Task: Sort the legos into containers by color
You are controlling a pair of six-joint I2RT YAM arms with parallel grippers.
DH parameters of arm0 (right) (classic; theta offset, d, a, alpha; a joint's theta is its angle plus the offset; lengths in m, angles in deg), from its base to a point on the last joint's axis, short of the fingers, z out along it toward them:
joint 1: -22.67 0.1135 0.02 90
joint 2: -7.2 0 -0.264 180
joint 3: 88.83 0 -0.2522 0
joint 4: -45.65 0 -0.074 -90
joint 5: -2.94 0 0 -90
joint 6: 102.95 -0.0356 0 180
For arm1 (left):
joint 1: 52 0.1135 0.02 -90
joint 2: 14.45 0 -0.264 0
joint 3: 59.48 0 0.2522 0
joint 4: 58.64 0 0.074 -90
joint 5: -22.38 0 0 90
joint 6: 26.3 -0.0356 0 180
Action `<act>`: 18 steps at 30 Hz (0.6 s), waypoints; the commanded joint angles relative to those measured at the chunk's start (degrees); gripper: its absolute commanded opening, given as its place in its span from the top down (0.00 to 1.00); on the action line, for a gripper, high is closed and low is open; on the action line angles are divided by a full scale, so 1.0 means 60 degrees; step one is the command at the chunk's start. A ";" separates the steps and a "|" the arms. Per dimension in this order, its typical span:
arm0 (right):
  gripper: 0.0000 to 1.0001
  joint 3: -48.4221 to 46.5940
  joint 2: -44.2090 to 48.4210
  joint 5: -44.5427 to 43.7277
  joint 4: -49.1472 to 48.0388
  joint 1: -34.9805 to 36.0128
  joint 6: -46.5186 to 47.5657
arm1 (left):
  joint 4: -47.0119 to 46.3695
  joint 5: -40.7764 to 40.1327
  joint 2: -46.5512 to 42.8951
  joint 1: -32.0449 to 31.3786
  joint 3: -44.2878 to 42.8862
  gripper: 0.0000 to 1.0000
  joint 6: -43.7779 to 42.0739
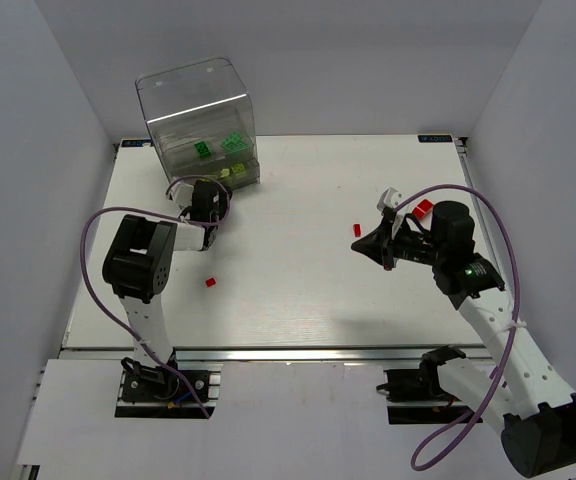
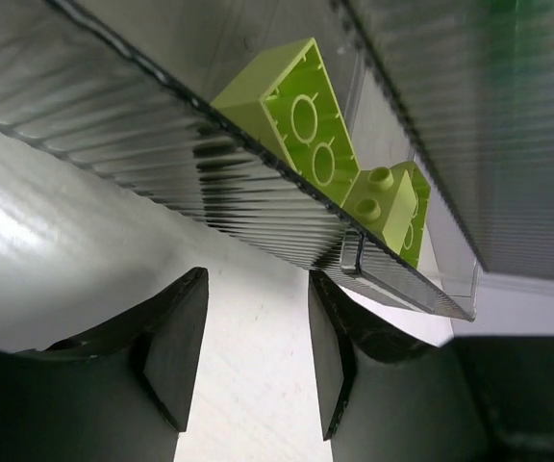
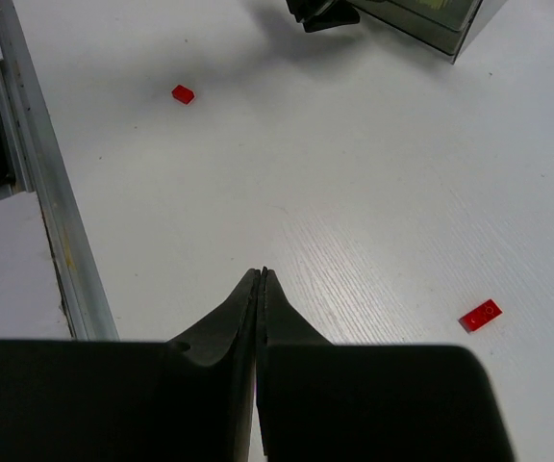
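Meanwhile, at the far left of the table [image 1: 298, 295], the left gripper [image 2: 258, 327] hangs spread and empty just in front of the lowest drawer [image 2: 162, 164] of the clear cabinet [image 1: 198, 105]. Three yellow-green bricks [image 2: 301, 115] lie inside it, apparently that colour's home, and dark green bricks [image 1: 233, 143] sit a tier higher. The right gripper [image 3: 261, 279], fingers pressed together on nothing, hovers over bare tabletop beside one red brick [image 3: 479, 315]. A second red brick [image 3: 183, 93] lies well apart, toward the near left. Open table separates the arms. The drawer's lip is the only tight edge.
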 commanded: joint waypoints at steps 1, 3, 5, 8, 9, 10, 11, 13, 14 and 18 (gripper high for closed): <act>1.00 -0.0288 -0.0053 -0.0004 -0.0082 -0.0038 0.0194 | -0.0068 -0.0011 0.0034 0.0206 -0.0573 0.43 0.0027; 1.00 -0.0302 -0.0097 -0.0004 -0.0067 -0.0037 0.0223 | -0.0053 0.0033 0.0136 0.0293 -0.0691 0.43 0.0027; 1.00 -0.0302 -0.0112 0.0025 -0.0023 -0.0023 0.0252 | -0.0053 0.0091 0.0210 0.0395 -0.0793 0.42 -0.0002; 1.00 -0.0302 -0.0156 0.0025 -0.0009 -0.0052 0.0282 | -0.0140 0.0164 0.0298 0.0498 -0.0896 0.41 -0.0032; 1.00 -0.0288 -0.0171 0.0025 -0.0008 -0.0038 0.0296 | -0.0170 0.0194 0.0327 0.0499 -0.0896 0.41 -0.0032; 1.00 -0.0288 -0.0185 0.0025 -0.0008 -0.0052 0.0297 | -0.0199 0.0208 0.0385 0.0499 -0.0911 0.41 -0.0032; 1.00 -0.0288 -0.0200 0.0040 -0.0008 -0.0038 0.0311 | -0.0214 0.0296 0.0400 0.0586 -0.0940 0.41 -0.0032; 1.00 -0.0288 -0.0229 0.0054 -0.0009 -0.0038 0.0311 | -0.0229 0.0355 0.0488 0.0586 -0.0998 0.41 -0.0076; 1.00 -0.0288 -0.0229 0.0069 -0.0008 -0.0052 0.0326 | -0.0243 0.0471 0.0517 0.0586 -0.1042 0.41 -0.0090; 1.00 -0.0273 -0.0259 0.0113 0.0006 -0.0037 0.0370 | -0.0390 0.0647 0.0649 0.0674 -0.1057 0.41 -0.0149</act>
